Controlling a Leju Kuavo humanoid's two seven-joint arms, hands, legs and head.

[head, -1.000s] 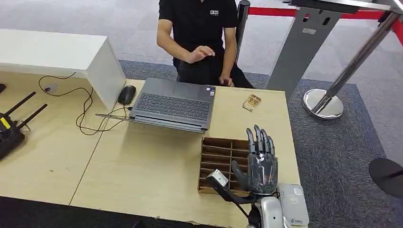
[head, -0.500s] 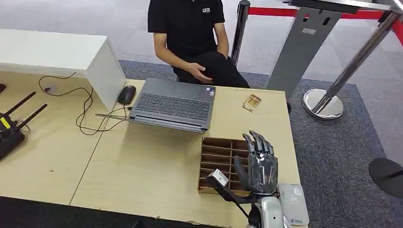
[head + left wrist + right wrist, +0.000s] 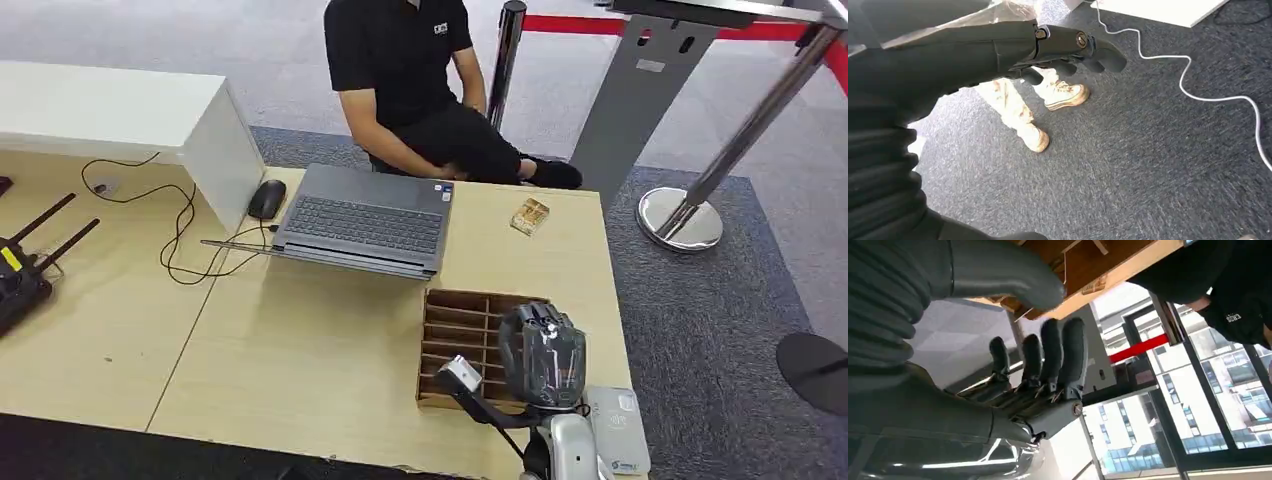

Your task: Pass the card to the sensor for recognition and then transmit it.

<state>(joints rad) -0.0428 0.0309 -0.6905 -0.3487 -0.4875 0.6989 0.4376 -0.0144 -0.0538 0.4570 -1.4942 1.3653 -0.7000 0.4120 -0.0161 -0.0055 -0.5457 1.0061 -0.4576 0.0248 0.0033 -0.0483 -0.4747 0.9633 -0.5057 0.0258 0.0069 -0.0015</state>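
A pale wooden table (image 3: 300, 350) stands on grey carpet (image 3: 720, 300), with a white box-like shelf (image 3: 120, 110) at its far left. Beyond it, a chrome post (image 3: 690, 200) carries a red barrier strip (image 3: 570, 24). Tall windows (image 3: 1208, 405) let in bright daylight.

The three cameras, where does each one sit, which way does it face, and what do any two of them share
Head view: high on the robot, facing forward and down at the table, laptop, slotted box and a seated person; right robot hand over the box.
Left wrist view: behind the left robot hand, facing down at carpet and a person's shoes.
Right wrist view: behind the right robot hand, turned, facing the box and windows.
Shared: head and right wrist views both show the right robot hand and box.
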